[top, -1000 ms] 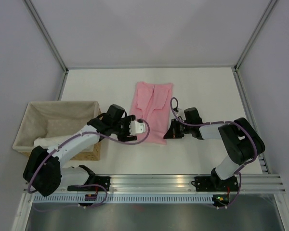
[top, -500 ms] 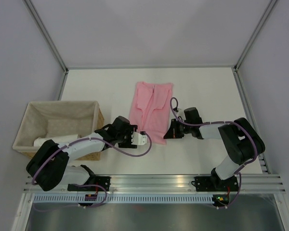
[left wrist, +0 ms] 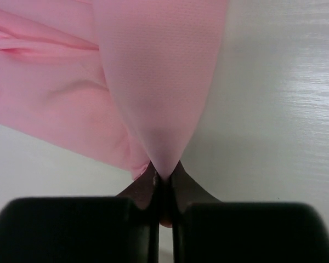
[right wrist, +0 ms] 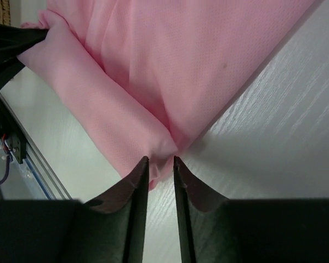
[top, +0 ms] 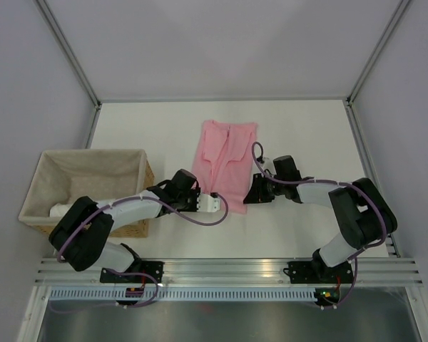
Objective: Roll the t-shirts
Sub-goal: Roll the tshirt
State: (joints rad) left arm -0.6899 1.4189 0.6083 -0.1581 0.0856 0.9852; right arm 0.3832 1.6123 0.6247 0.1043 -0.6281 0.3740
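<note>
My left gripper [left wrist: 163, 176] has dropped and clamped the soft light-pink cloth t-shirt [top: 227, 153] at its hem nearest the surface's [top: 307, 128] near edge. My right gripper [right wrist: 160, 164] is opening beside it.

The near left corner of the soft light-pink cloth t-shirt [top: 226, 158] lies hidden under the left gripper [left wrist: 163, 183] in the top view. Both wrist views cut the cloth off at their top edges. Its neck label is too small to tell.
</note>
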